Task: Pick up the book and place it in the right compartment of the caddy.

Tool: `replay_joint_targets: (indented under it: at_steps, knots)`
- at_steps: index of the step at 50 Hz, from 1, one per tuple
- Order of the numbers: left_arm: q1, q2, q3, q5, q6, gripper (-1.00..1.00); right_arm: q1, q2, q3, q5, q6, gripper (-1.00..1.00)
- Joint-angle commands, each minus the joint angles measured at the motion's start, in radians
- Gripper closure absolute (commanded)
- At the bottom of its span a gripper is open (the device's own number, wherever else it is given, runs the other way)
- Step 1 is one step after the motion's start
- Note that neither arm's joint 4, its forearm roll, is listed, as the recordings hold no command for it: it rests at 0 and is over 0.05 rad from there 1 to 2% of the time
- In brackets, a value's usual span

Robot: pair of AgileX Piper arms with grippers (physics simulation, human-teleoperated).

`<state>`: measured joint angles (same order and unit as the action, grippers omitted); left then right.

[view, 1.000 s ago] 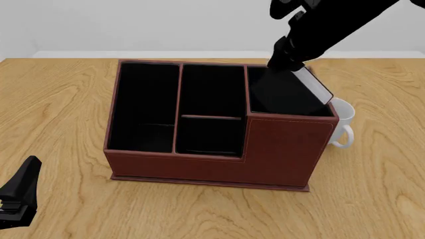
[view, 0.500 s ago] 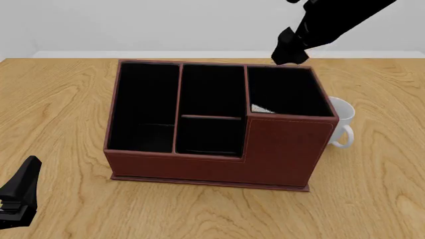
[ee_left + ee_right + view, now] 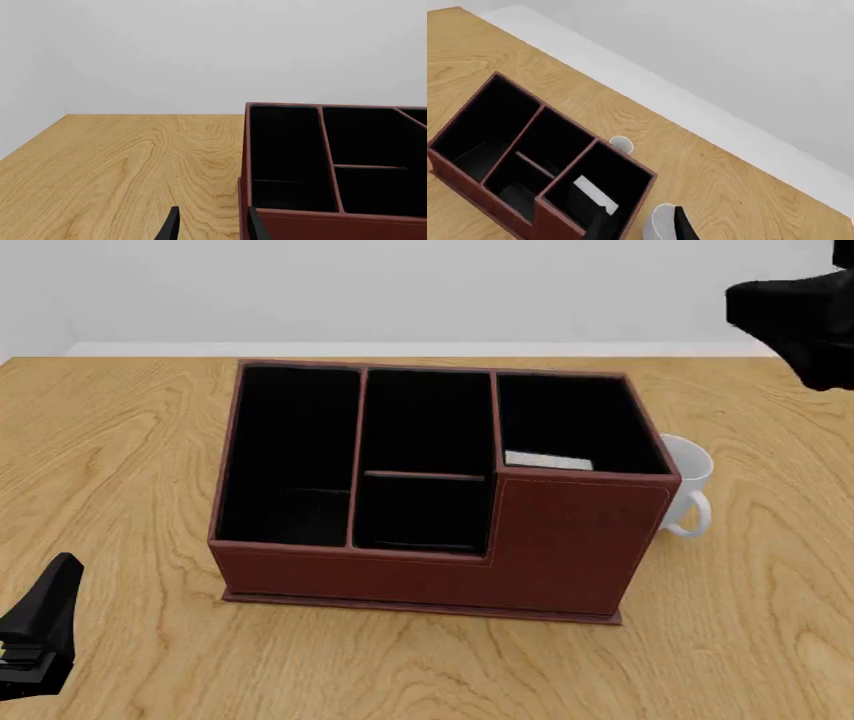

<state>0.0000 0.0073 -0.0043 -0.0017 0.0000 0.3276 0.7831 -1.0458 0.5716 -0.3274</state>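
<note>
1. Nearest the camera, the left end effector (image 3: 38, 640) sits low over the counter (image 3: 120, 440) at the front left corner, exactly where it was a second ago; in its wrist view the two fingertips (image 3: 172, 226) stand parted with nothing between them.
2. The caddy (image 3: 441, 575) has not shifted. A second ago the book (image 3: 549, 460) was tilted over the right compartment (image 3: 567, 420) in the right arm's grip — now it lies inside that bay, only its pale page edge showing above the front wall.
3. Beside the caddy's right wall stands a white mug (image 3: 689, 485), undisturbed.
4. Farthest, the right end effector (image 3: 798, 315) has pulled up and off to the right, clear of the caddy; whether its jaws are parted cannot be told.
5. Judgement: the placement looks done — only retreat remains.
</note>
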Motion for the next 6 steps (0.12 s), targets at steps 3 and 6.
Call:
replay_joint_targets:
  at_steps: [3,6]
  knots:
    - [0.000,0.000,0.000,0.000,0.000,-1.00,-0.057,-0.407,0.305,-0.145,0.173,-1.00]
    - [0.000,0.000,0.000,0.000,0.000,-1.00,-0.071,-0.477,0.348,-0.120,0.224,-1.00]
